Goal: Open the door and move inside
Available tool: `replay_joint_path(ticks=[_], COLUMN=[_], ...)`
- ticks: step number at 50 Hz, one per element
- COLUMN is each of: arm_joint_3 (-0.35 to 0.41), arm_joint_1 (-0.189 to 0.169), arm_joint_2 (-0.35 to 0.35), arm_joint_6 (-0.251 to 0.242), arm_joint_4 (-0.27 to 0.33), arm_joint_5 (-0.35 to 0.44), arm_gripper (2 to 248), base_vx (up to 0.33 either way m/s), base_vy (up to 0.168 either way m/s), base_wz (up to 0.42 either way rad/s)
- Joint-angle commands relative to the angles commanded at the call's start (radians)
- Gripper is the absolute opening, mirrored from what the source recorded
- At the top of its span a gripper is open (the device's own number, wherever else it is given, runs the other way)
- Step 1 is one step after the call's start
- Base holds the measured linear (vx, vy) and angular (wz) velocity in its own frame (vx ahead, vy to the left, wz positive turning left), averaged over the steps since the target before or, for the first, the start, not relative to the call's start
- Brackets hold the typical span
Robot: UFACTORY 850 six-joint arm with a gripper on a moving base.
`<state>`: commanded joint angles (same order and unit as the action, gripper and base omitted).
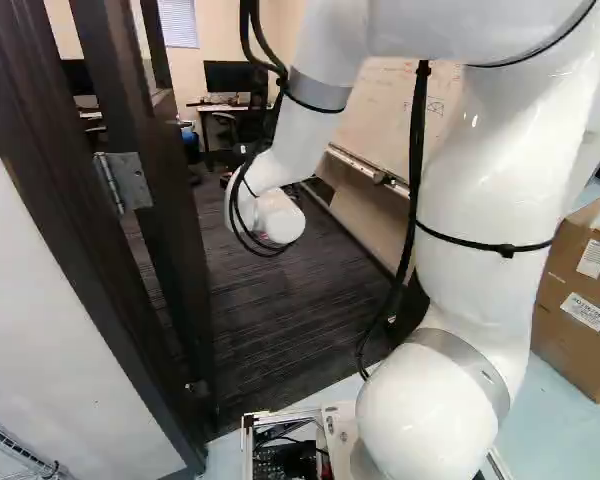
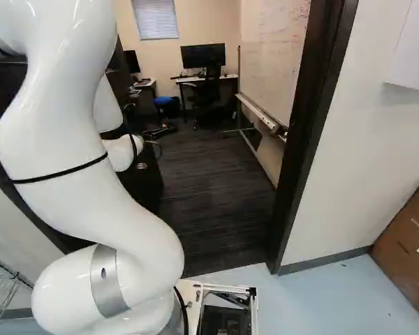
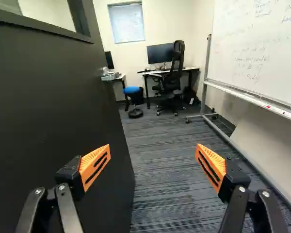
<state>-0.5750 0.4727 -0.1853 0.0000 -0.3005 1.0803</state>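
Door open. We read the dark, flat-faced door with a glass pane in its upper part (image 3: pixel 48 107) as swung into the room. It lies at the left of the left base view, joined by a grey metal hinge (image 1: pixel 130 182) to the dark brown door frame (image 2: pixel 306 139). The opening beside it shows dark striped carpet (image 3: pixel 165 170) running into the room.

Arm: the glossy white arm (image 1: pixel 495 190) rises from its joint above pale blue floor (image 2: pixel 321 296), on the near side of the threshold, and bends forward, its wrist end in front of the carpet in the left base view. The black two-fingered gripper (image 2: pixel 151 153) is mostly masked by the wrist in the base views. In the wrist view we find the gripper (image 3: pixel 153 151) with its orange pads (image 3: pixel 94 165) spread wide and nothing pinched between them. One finger stands in front of the door face; we cannot tell whether it touches. The other stands in front of the carpet.

Ahead of the gripper, across the room: a black high-backed office chair (image 3: pixel 175 68) at a desk with a black monitor (image 3: pixel 159 54), and just beside them a blue-topped round stool (image 3: pixel 132 90). A white wheeled whiteboard with handwriting (image 3: pixel 257 48) stands on the side opposite the door.
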Motion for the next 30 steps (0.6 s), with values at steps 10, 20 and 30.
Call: replay_joint_path(ticks=[10, 20, 30], arm_joint_3=[0.059, 0.131, 0.209], arm_joint_1=[-0.057, -0.127, -0.203], arm_joint_2=[0.056, 0.125, 0.199], arm_joint_6=[0.000, 0.000, 0.000], arm_joint_4=[0.036, 0.081, 0.129], arm_joint_5=[-0.025, -0.056, -0.089], arm_gripper=[247, 247, 247], base_vx=[0.000, 0.000, 0.000], base_vy=[0.000, 0.000, 0.000], base_wz=[0.000, 0.000, 0.000])
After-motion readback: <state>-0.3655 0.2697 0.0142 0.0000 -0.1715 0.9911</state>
